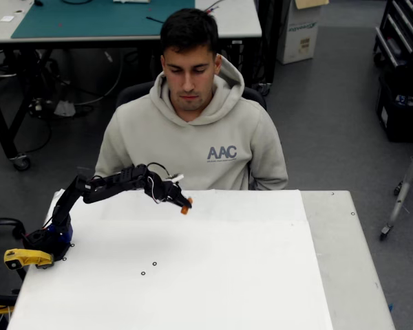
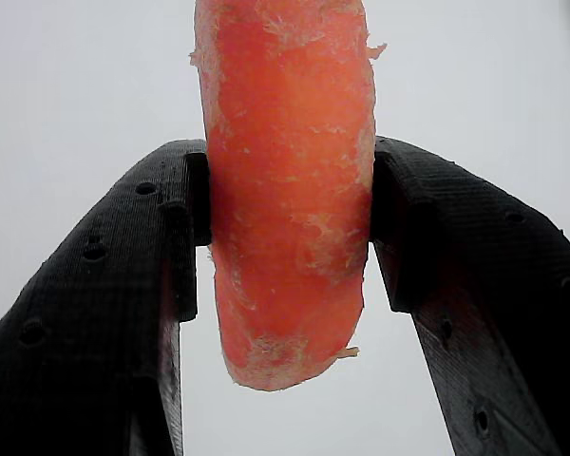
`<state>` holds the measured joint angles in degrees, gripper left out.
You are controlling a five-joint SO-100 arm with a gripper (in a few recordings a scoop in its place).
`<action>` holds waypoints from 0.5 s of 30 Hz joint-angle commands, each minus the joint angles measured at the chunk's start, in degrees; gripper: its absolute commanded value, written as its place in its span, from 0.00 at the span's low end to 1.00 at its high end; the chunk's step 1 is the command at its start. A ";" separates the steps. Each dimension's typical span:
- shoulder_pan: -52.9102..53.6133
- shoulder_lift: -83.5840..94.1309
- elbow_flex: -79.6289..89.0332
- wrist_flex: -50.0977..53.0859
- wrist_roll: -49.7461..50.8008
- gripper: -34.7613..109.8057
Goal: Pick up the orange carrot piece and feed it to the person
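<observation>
While your gripper [image 1: 185, 204] clamps the orange carrot piece [image 2: 287, 190] near the white table's [image 1: 261, 275] far edge | bare tabletop spreads toward you | the person [image 1: 193, 130] sits just beyond, hoodie reading "AAC".

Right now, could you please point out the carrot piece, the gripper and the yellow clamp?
carrot piece [image 2: 287, 180]: wrist view, mid-body.
gripper [image 2: 287, 223]: wrist view, midway between fingertips, shut on carrot.
yellow clamp [image 1: 26, 258]: overhead view, its body.
</observation>
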<state>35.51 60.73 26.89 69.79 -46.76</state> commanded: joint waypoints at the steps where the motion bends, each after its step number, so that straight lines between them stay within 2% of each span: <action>1: -1.93 2.20 -11.78 0.70 -0.35 0.22; 9: -9.05 1.41 -29.09 0.62 -0.88 0.22; 15: -11.07 -7.29 -42.80 0.53 -1.32 0.22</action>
<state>24.26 54.84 -5.10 69.79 -47.02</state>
